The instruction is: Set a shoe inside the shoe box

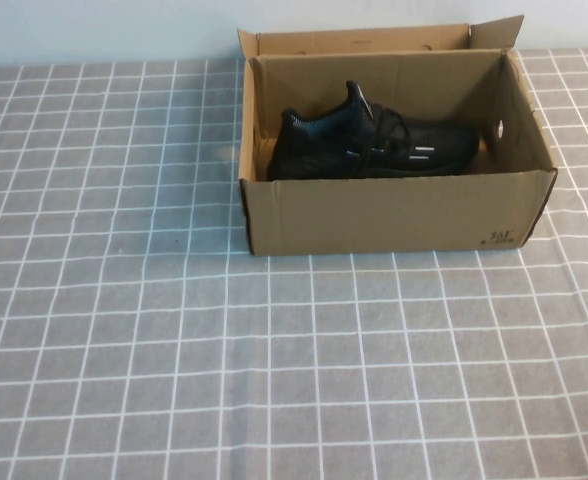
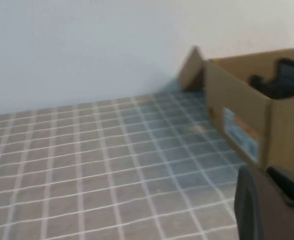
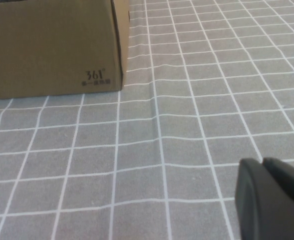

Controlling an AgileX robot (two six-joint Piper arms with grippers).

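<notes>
At table's far edge, box: one shoe box (image 1: 394, 212), lid flap up.
Inside: one shoe (image 1: 372, 147), upright on box floor, toe toward robot's right.
Left gripper (image 2: 272, 202): off to box's left, above cloth, grip state unclear.
Right gripper (image 3: 272, 200): near side of box, above cloth, grip state unclear.
Cloth: one grey checked tablecloth (image 1: 174, 350).

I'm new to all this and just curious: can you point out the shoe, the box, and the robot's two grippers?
shoe (image 1: 374, 145), high view, its laced upper.
shoe box (image 1: 394, 215), high view, its front wall.
left gripper (image 2: 272, 205), left wrist view, its dark body.
right gripper (image 3: 272, 200), right wrist view, its dark body.
</notes>
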